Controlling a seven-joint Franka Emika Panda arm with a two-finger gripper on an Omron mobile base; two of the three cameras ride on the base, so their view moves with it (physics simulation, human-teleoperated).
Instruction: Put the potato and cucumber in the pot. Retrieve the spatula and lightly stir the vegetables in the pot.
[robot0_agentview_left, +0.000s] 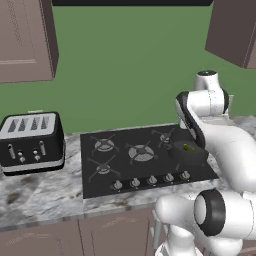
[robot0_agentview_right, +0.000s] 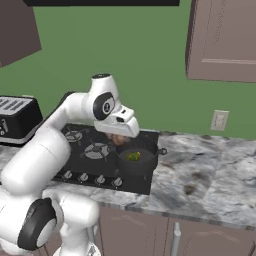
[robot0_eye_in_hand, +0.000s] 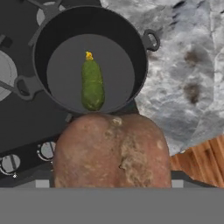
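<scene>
Rough, lumpy potato (robot0_eye_in_hand: 111, 151), seemingly gripped

Cucumber (robot0_eye_in_hand: 92, 85) in pot (robot0_eye_in_hand: 135, 48); potato (robot0_eye_in_hand: 111, 151) above.

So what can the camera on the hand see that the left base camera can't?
The hand view shows the potato up close, filling the foreground just before the pot, plus the whole cucumber lying on the pot's floor and a patch of wooden floor. The left base view shows the toaster, the wall cabinets and the robot's arm. Both show the pot on the stove with the cucumber inside.
</scene>
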